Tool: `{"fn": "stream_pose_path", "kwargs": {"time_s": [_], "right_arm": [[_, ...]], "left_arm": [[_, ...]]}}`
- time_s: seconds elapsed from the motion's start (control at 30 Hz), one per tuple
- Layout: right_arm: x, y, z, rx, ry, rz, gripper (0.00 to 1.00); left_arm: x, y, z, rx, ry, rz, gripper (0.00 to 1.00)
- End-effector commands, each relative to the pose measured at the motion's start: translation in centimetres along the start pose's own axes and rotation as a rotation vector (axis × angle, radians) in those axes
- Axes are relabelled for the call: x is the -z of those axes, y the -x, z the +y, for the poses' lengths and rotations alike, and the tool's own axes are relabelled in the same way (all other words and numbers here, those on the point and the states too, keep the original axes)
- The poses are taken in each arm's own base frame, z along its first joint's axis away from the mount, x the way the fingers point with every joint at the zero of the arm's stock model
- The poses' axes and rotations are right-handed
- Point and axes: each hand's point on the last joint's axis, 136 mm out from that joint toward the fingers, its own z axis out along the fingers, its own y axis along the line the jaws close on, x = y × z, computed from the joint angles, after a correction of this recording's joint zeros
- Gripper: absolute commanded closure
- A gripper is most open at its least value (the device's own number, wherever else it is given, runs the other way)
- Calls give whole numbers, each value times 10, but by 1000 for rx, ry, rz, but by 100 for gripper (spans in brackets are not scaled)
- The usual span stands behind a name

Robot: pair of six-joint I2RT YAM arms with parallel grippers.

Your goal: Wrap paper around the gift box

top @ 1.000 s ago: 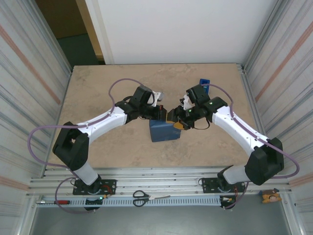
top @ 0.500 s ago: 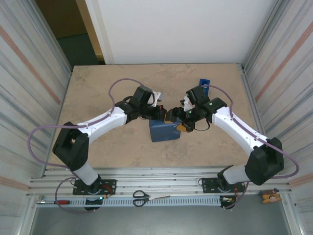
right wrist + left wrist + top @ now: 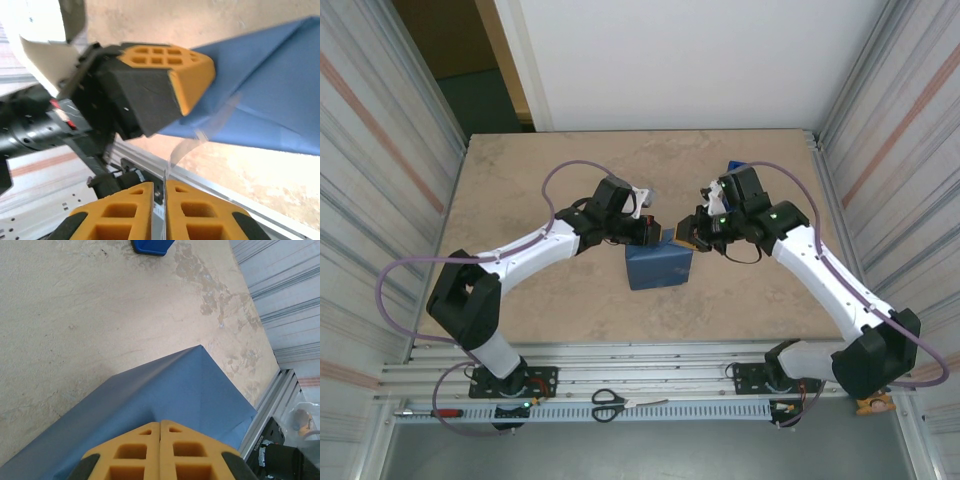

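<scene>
The blue paper [image 3: 660, 268] is folded into a box-shaped parcel at mid-table; the gift box is hidden under it. My left gripper [image 3: 657, 234] is shut, its tips [image 3: 160, 422] pressed onto the top fold of the paper [image 3: 195, 390]. In the right wrist view its yellow fingers [image 3: 172, 62] rest on the paper's [image 3: 270, 100] edge. My right gripper [image 3: 691, 240], at the parcel's far right corner, is closing [image 3: 164, 186] on a clear tape strip [image 3: 200, 140]. The strip curls up to the paper.
A small blue tape dispenser [image 3: 733, 166] sits behind the right arm, also seen in the left wrist view [image 3: 152, 246]. Scissors [image 3: 610, 403] and a red-handled tool [image 3: 445, 412] lie on the front rail. Corrugated metal walls flank both sides.
The right gripper closed most of the way on the clear tape strip. It also drew back and up from the parcel's top, and its arm swung right. The left gripper stayed put.
</scene>
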Motion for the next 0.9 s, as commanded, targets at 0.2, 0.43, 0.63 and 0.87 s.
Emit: {"fn": "stream_pose_path", "kwargs": {"time_s": [0.2, 0.43, 0.63, 0.87], "right_arm": [[-19, 29, 15, -66, 121, -54, 93], [-45, 19, -11, -122, 95, -5, 93], [-62, 3, -42, -179, 36, 69, 93], [-56, -1, -49, -191, 19, 68, 95]], "left_arm": [[-26, -92, 51, 120, 163, 281, 100], [-26, -92, 50, 125, 160, 271, 100], [-23, -88, 48, 128, 152, 249, 100], [-21, -84, 44, 123, 143, 234, 100]]}}
